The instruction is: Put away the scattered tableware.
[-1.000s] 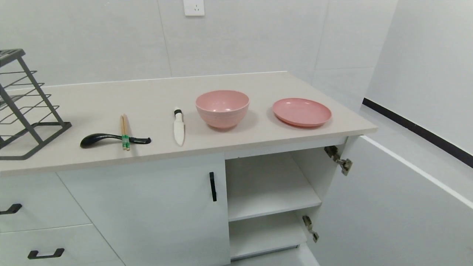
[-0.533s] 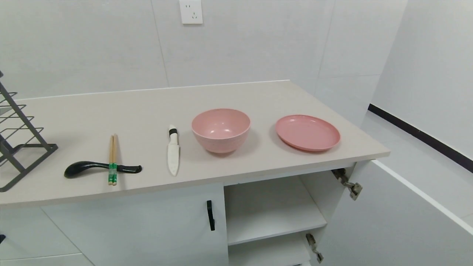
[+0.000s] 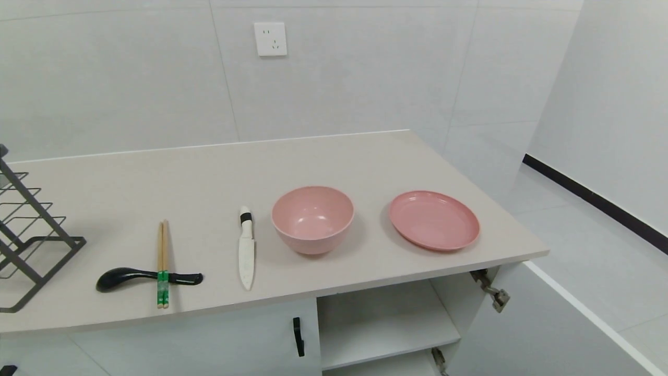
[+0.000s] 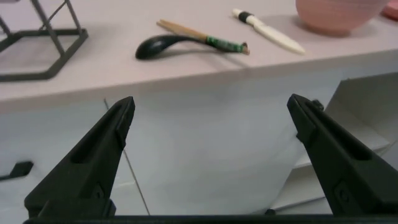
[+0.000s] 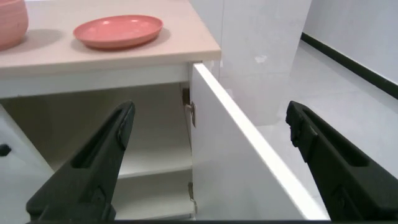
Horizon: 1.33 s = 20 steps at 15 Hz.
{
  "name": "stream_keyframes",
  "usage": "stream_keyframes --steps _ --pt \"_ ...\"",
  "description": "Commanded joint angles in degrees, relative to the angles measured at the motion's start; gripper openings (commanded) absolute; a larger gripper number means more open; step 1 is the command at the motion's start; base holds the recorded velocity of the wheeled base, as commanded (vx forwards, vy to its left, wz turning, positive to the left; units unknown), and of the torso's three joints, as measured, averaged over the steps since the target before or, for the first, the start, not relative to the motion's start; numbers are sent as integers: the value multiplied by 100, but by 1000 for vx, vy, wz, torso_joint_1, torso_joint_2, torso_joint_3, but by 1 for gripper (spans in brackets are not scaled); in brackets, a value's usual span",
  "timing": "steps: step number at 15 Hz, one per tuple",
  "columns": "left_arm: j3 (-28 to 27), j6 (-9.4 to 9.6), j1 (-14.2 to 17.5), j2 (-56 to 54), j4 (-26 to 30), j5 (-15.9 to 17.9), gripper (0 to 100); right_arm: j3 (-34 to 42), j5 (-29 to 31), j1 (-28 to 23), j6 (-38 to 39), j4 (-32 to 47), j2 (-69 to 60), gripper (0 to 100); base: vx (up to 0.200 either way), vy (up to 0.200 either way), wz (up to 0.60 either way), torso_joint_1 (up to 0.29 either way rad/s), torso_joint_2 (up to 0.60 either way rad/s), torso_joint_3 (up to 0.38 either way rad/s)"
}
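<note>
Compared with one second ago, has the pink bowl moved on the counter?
No. The whole head view shifted, so the camera moved; the pink bowl sits as before between the white knife and the pink plate.

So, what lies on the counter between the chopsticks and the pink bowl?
The head view shows a white knife lying between the chopsticks and the pink bowl, touching neither, its tip toward the counter's front edge.

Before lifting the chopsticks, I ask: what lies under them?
The handle of the black spoon crosses under the chopsticks, on the counter. That covered strip is hidden.
</note>
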<state>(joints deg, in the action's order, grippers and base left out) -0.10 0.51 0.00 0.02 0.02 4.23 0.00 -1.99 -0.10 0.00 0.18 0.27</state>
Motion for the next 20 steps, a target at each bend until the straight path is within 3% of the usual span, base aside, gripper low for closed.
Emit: stream_keyframes --steps 1,15,20 --pt "1 2 0 6 6 -1 100 0 -3 1 0 8 8 100 200 0 0 237 -271 -188" --pt "-8 -16 9 15 24 -1 100 -9 -3 1 0 8 8 100 0 0 0 8 -24 -9" --pt "1 -7 9 -2 -2 -115 100 -9 -12 1 -18 8 8 100 200 0 0 7 3 0"
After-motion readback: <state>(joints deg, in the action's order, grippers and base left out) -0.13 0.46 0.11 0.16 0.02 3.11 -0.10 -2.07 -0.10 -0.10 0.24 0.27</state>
